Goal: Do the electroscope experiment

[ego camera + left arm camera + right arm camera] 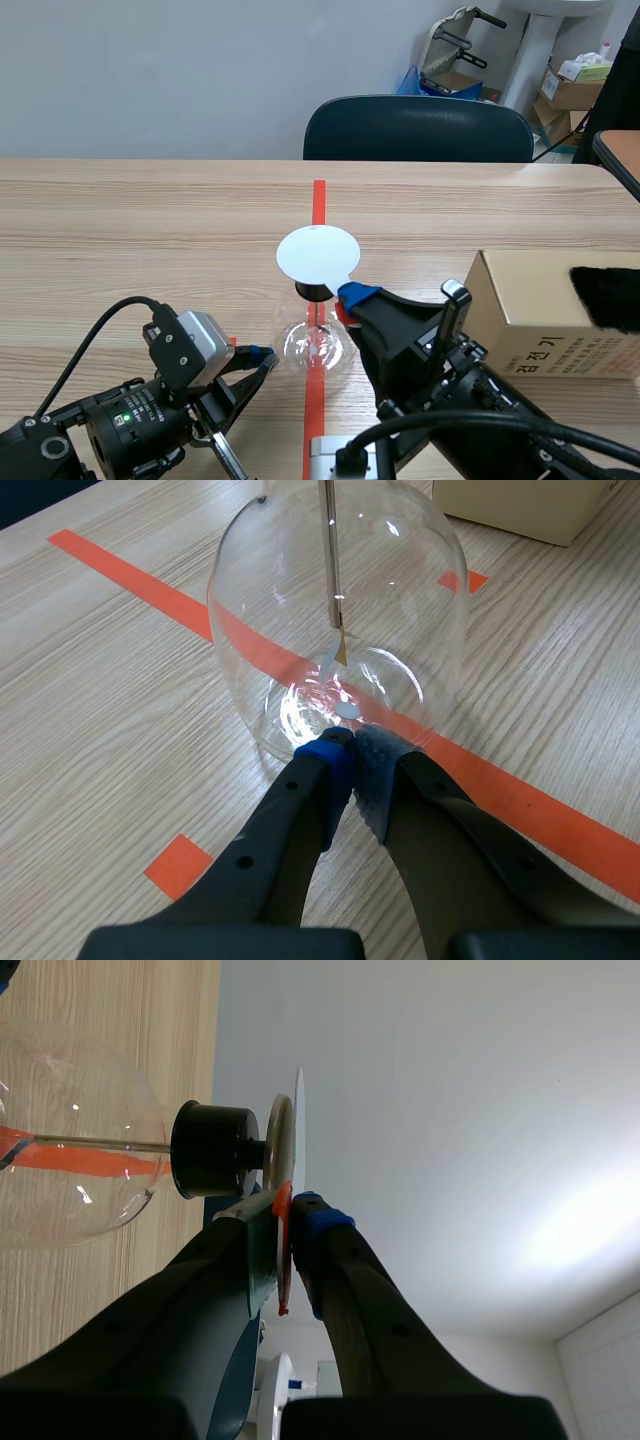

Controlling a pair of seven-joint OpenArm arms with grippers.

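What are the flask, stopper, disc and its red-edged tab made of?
Flask: clear glass by the look, see-through with sharp glints. Stopper: matte black, rubber or plastic. Disc: flat, pale, smooth; likely metal, unsure. Its red-edged tab in the right end effector: thin sheet edge-on, maybe plastic; can't tell.

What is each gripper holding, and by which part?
The right gripper pinches the white disc's red-edged tab flat between its pads. The left gripper is shut on nothing, its tips at the glass flask.
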